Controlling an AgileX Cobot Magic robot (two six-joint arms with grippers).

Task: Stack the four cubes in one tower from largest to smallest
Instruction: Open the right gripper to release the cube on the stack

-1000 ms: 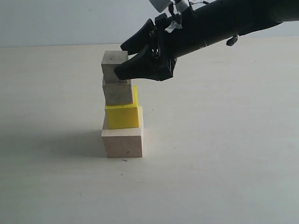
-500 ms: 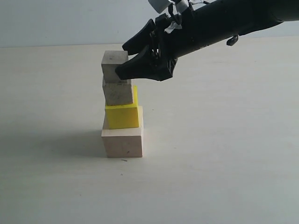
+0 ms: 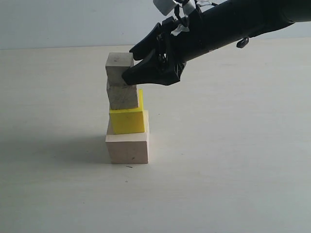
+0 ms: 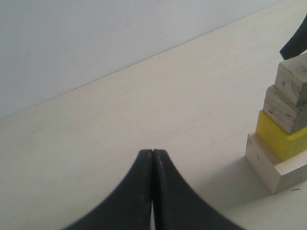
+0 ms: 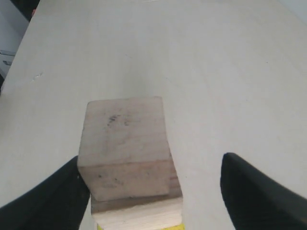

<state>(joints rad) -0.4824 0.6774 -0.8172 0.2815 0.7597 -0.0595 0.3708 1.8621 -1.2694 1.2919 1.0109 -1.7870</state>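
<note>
Cream-coloured worktop (image 3: 233, 170) carried the finished tower (image 3: 126, 111), whose base was the large pale wood cube (image 3: 128, 148), lying flat on the worktop. High above that cube, the right hand (image 3: 128, 64) reached in from the right of the exterior view. Its fingers were spread wide on either side of the topmost block. In the right wrist view one finger sat just beside the block and the other stood apart, so nothing was pinched. The left hand (image 4: 153, 153) hung well off to one side of the large cube, fingers pressed together on nothing. Directly on the large cube rested the yellow cube (image 3: 127, 121). Above that sat the smaller wood cube (image 3: 122, 97), then the smallest wood cube (image 3: 119, 67), not quite squared with the one beneath.
</note>
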